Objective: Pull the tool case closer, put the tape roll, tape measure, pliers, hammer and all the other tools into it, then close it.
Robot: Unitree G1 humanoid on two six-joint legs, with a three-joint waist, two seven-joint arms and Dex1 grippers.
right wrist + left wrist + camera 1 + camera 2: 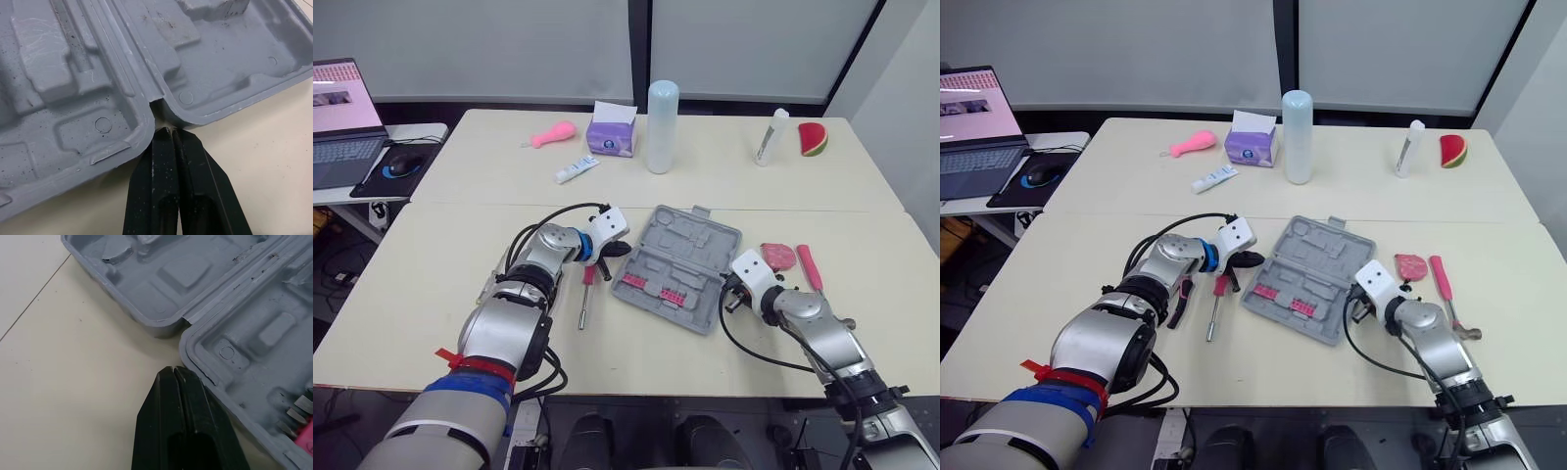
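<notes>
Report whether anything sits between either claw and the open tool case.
Nothing visible does. The left claw, shut, points at the hinge notch of the tool case across a short strip of bare table. The right claw, shut, has its tips right at the notch on the opposite side.

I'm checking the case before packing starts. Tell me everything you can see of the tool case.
The tool case is grey moulded plastic, lying open and flat on the table, turned at an angle. Its two hinged halves show shaped recesses; pink bit strips sit in the nearer half. The shut left gripper and shut right gripper point at its hinge ends, one each side.
</notes>
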